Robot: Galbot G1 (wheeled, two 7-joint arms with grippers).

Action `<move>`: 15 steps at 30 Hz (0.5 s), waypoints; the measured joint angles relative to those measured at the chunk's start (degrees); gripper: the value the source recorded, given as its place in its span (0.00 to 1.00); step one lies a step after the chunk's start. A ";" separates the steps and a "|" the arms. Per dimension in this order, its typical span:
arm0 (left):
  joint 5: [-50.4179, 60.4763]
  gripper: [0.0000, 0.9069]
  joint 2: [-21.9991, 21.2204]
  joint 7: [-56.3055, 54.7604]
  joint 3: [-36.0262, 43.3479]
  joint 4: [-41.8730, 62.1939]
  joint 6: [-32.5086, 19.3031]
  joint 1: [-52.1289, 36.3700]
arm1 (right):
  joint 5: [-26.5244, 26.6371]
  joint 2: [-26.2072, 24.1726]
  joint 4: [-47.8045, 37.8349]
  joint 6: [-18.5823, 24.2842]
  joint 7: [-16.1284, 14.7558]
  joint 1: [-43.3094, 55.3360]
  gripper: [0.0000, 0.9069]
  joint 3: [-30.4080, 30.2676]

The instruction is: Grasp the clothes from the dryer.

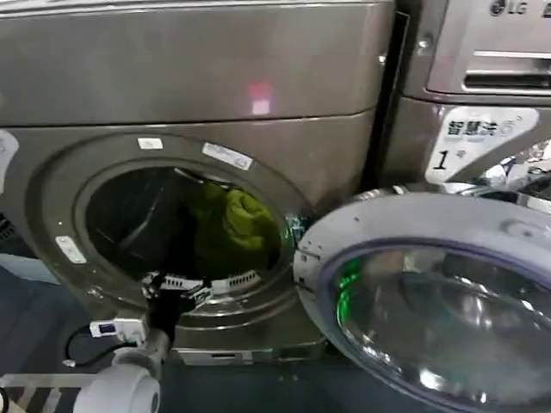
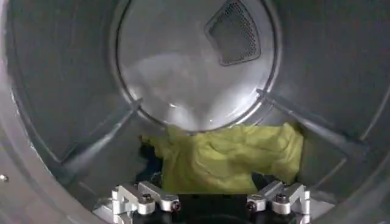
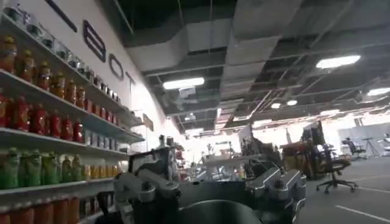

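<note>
From the head view, your left gripper [image 1: 182, 286] sits at the lower lip of the dryer [image 1: 198, 77] mouth, with the arm coming up from below, and the clothes [image 1: 234, 225] lie as a yellow-green bundle toward the right side of the drum, deeper in than the fingers. The door [image 1: 430, 292] hangs open to the right, clear of your path. To do this step well, push straight in over the lip, steer a little toward the bundle's thick middle, and close only once fabric sits between the fingers, not just a loose edge. From the left wrist view you get what the head cannot give: the bundle lies on the drum floor against the back plate [image 2: 195, 61], directly ahead of the left gripper [image 2: 210, 204], whose fingers [image 2: 143, 199] are spread wide and hold nothing; the cloth lies just past them, between two drum ribs [image 2: 97, 146], so watch the tips do not catch one on the way down. From the right wrist view, your right gripper [image 3: 210, 192] is parked well away from the machine, facing a room with shelves of bottles [image 3: 49, 122]; its fingers look parted and empty.
</note>
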 measured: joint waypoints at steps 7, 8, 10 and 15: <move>0.36 1.00 0.12 0.00 0.16 0.37 0.00 -0.35 | 0.07 0.18 0.33 0.05 0.01 -0.36 1.00 -0.04; 0.57 1.00 0.23 0.00 0.28 0.38 0.00 -0.51 | 0.14 0.18 0.41 0.05 0.01 -0.41 1.00 0.03; 0.71 1.00 0.44 0.07 0.38 0.30 0.00 -0.71 | 0.16 0.18 0.39 0.17 0.00 -0.64 1.00 0.05; 0.98 1.00 0.38 0.07 0.55 0.82 0.00 -1.59 | 0.14 0.20 0.50 0.22 0.00 -0.58 1.00 -0.05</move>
